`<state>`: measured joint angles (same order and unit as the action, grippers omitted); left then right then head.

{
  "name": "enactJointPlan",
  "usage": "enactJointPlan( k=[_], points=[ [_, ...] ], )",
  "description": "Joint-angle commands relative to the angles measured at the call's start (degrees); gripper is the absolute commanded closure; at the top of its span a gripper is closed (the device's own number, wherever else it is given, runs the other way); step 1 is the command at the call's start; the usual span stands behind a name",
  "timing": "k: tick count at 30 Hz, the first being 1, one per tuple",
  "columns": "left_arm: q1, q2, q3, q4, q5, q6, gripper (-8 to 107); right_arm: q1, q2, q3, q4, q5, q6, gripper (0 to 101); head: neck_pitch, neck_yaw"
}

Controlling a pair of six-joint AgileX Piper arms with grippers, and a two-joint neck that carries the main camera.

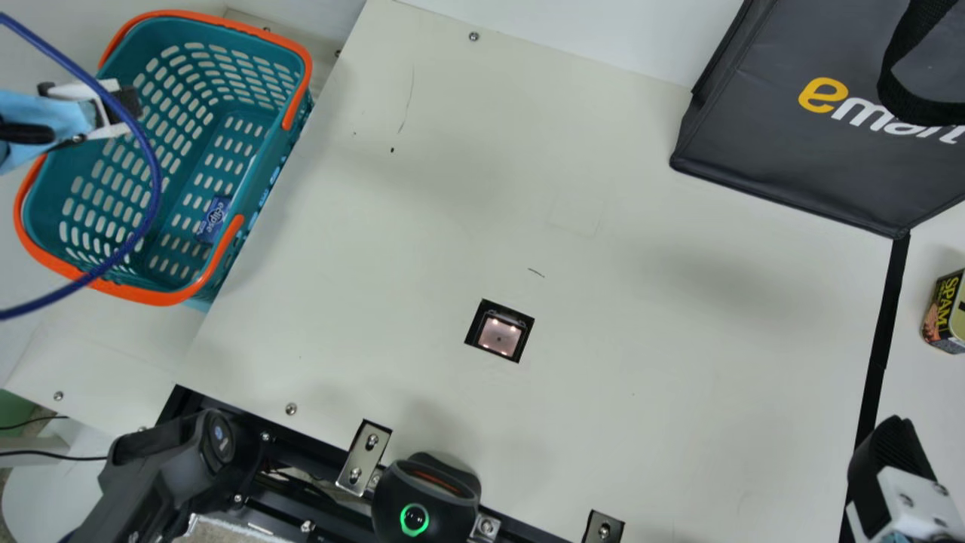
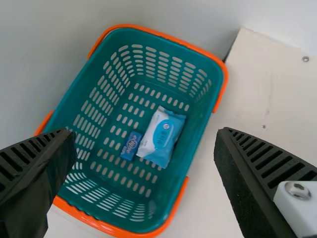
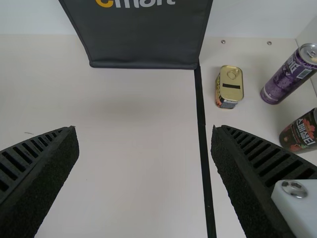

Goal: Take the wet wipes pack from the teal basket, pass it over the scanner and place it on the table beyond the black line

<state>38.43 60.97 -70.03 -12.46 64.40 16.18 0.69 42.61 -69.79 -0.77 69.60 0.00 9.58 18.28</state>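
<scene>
Blue cable (image 1: 154, 181) loops across the main view's left side, in front of the teal basket (image 1: 260, 170) with its orange handles (image 1: 154, 298). Above the basket's left side hangs the left gripper (image 1: 130, 104); inside the basket lies a small blue box (image 1: 213, 219). The scanner (image 1: 499, 333) sits lit in a square opening in the cream tabletop (image 1: 641, 362), and a dark device with a green ring (image 1: 415, 520) stands at the bottom. At the right are a black bag (image 1: 754, 151), the black line (image 1: 883, 324), a rectangular tin (image 1: 942, 313) beyond it, and the right gripper (image 1: 897, 467) near the line. In the left wrist view, the left gripper is released, its fingers wide apart; the white-and-blue wet wipes pack (image 2: 162, 136) lies on the basket's floor, right beside the small box. In the right wrist view, the right gripper is likewise spread and holding nothing; a purple can (image 3: 288, 74) and a dark can (image 3: 301, 133) stand past the line, near the tin.
</scene>
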Motion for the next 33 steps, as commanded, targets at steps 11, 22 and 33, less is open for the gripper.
enactJointPlan(
  k=[11, 22, 33],
  points=[
    [6.90, 13.49, -3.20, -4.89, -1.03, 18.37, 9, 0.00, 0.00, 0.00, 0.00, 0.00, 0.00, 6, -1.66, 0.14],
    [5.67, 23.01, -5.38, -5.49, -1.37, 25.08, 9, 0.00, 0.00, 0.00, 0.00, 0.03, 0.00, 6, -1.66, 0.14],
    [2.74, 31.72, -5.66, -3.07, -4.24, 26.55, 9, 0.00, 0.00, 0.00, 0.00, 0.03, 0.00, 6, -1.66, 0.14]
  ],
)
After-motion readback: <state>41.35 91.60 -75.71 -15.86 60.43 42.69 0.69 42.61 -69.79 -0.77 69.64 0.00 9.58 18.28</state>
